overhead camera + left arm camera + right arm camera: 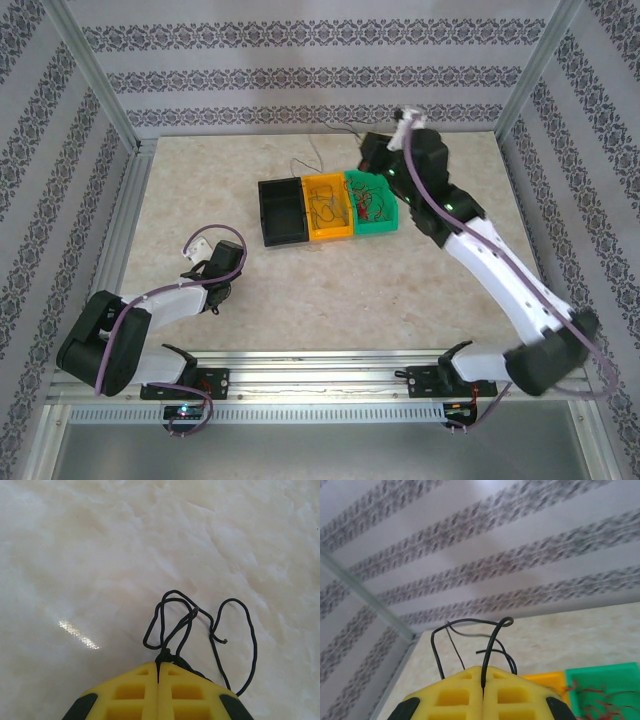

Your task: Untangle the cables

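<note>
In the left wrist view my left gripper (159,664) hangs just above the pale tabletop, shut on a knotted bundle of thin black wires (166,656) whose loops lie spread on the surface in front of it. From above, that gripper (216,296) is at the near left. My right gripper (483,674) is raised and shut on a thin dark wire (493,636) that arches up in front of the patterned back wall. In the top view it (366,152) hovers behind the green bin, with fine wires (318,150) trailing to its left.
Three small bins stand in a row mid-table: black (281,210), orange-yellow (327,207) holding loose wires, and green (372,203) holding red wires. In the right wrist view the green bin (605,672) and orange bin (545,678) lie below. Metal frame rails border the table.
</note>
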